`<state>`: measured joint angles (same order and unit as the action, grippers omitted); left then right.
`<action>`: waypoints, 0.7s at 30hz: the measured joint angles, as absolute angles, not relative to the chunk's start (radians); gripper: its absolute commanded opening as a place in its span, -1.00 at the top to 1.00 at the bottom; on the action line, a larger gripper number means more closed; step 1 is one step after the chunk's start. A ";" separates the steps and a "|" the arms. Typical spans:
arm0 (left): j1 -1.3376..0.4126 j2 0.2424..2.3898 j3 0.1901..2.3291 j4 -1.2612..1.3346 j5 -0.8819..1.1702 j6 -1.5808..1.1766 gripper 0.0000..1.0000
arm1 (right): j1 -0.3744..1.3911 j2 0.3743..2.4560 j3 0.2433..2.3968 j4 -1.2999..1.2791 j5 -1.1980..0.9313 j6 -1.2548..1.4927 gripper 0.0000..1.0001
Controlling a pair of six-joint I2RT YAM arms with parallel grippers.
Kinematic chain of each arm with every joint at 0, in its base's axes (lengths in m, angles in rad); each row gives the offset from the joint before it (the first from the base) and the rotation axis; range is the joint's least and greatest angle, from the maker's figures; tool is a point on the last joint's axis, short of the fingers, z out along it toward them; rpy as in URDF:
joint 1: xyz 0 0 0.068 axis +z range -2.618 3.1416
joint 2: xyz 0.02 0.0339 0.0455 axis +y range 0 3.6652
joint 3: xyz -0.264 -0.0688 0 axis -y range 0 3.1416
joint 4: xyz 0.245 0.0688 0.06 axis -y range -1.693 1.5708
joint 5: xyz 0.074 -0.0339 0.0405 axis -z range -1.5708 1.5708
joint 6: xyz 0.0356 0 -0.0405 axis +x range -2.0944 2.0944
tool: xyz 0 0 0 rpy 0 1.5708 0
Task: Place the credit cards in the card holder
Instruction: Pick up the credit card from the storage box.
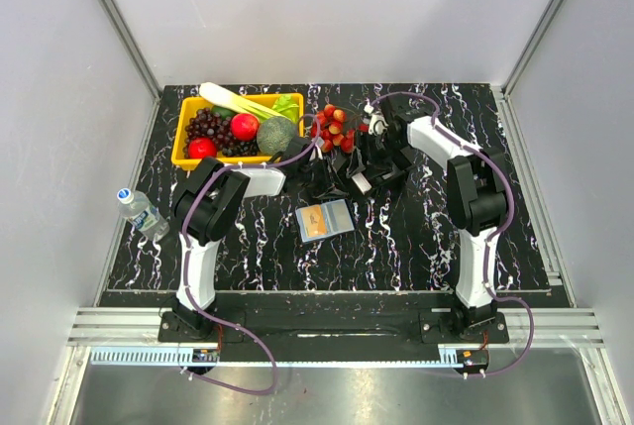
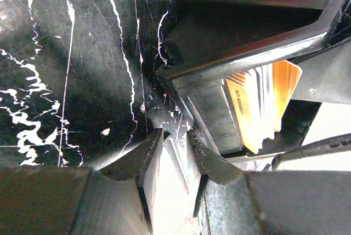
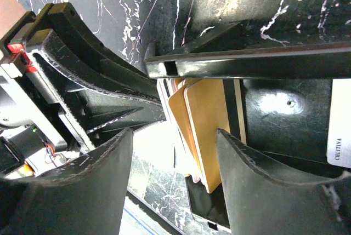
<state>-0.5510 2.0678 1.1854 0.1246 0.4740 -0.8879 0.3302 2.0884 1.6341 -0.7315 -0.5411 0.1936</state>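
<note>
Several tan-orange credit cards (image 3: pixel 203 131) stand on edge in a black open tray (image 3: pixel 247 62). My right gripper (image 3: pixel 174 136) is open around them. Its right finger (image 3: pixel 258 191) is close against the outer card, and its left finger stands well clear. The left wrist view shows the same credit cards (image 2: pixel 260 103) inside the tray (image 2: pixel 241 54). There my left gripper (image 2: pixel 175 136) is slightly open beside the tray's wall. The card holder (image 1: pixel 325 219) lies open on the table, light blue inside, with one orange card (image 1: pixel 314 222) on its left half. Both the left gripper (image 1: pixel 322 182) and the right gripper (image 1: pixel 362 172) are behind it.
A yellow basket (image 1: pixel 179 143) of fruit and vegetables stands at the back left. Strawberries (image 1: pixel 335 128) lie beside it. A water bottle (image 1: pixel 142 212) lies at the table's left edge. A white label (image 3: pixel 340 136) shows at the right of the right wrist view.
</note>
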 measured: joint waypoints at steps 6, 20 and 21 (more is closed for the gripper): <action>-0.551 2.068 1.185 0.123 0.474 -0.888 0.43 | 0.327 2.088 1.634 -0.731 -0.517 0.186 -0.23; -0.552 2.068 1.185 0.125 0.471 -0.888 0.44 | 0.327 2.088 1.650 -0.747 -0.519 0.181 -0.09; -0.552 2.068 1.185 0.125 0.471 -0.888 0.44 | 0.327 2.088 1.650 -0.747 -0.519 0.181 -0.09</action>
<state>-0.5518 2.0678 1.1851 0.1246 0.4706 -0.8875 0.3275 2.0880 1.6501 -0.7471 -0.5190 0.1806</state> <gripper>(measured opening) 0.282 0.546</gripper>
